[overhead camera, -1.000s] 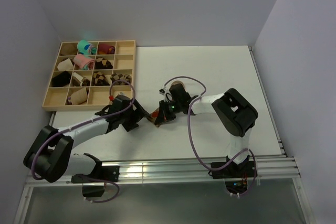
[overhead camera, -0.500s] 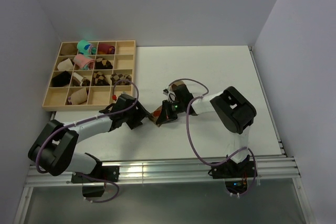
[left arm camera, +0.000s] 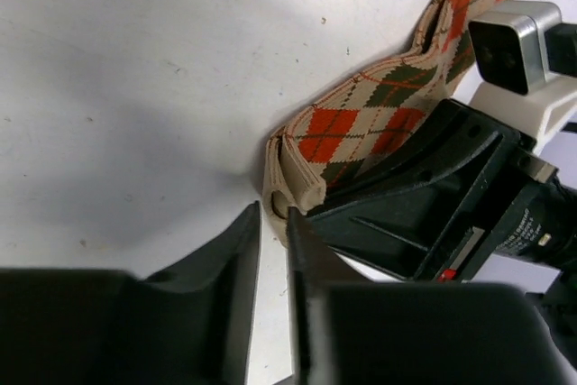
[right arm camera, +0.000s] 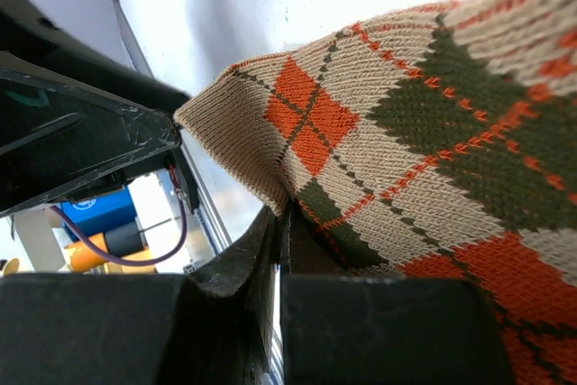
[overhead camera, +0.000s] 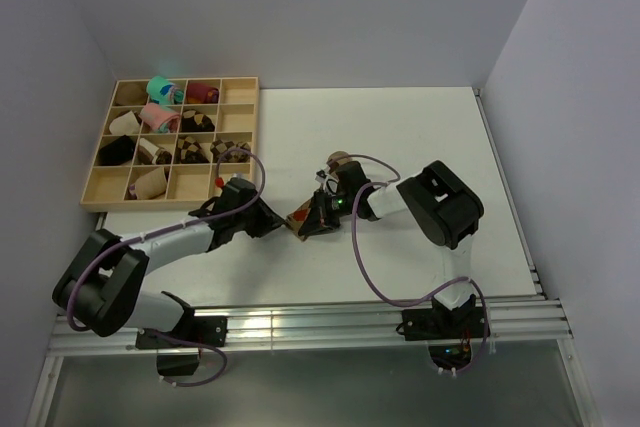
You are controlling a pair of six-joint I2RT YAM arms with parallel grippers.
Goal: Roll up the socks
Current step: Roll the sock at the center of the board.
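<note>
The socks (overhead camera: 300,215) lie mid-table: tan argyle fabric with orange-red and dark diamonds, its far end (overhead camera: 338,160) trailing away from the arms. In the left wrist view the socks (left arm camera: 379,110) end in a folded tan cuff (left arm camera: 293,188). My left gripper (overhead camera: 279,219) comes in from the left, and its jaws (left arm camera: 273,214) stand almost together on the cuff's edge. My right gripper (overhead camera: 317,217) is shut on a fold of the socks (right arm camera: 406,160), pinched at its tips (right arm camera: 281,218). Its black body (left arm camera: 424,196) presses against the cuff.
A wooden compartment tray (overhead camera: 140,203) stands at the back left and holds several rolled socks in pink, teal, maroon and brown. Both arms meet near the table's middle. Grey walls close in the left and right sides.
My left gripper slid right up to the sock's cuff and its jaws closed from wide to a narrow gap. The right gripper stayed in place, still clamped on the fabric.
</note>
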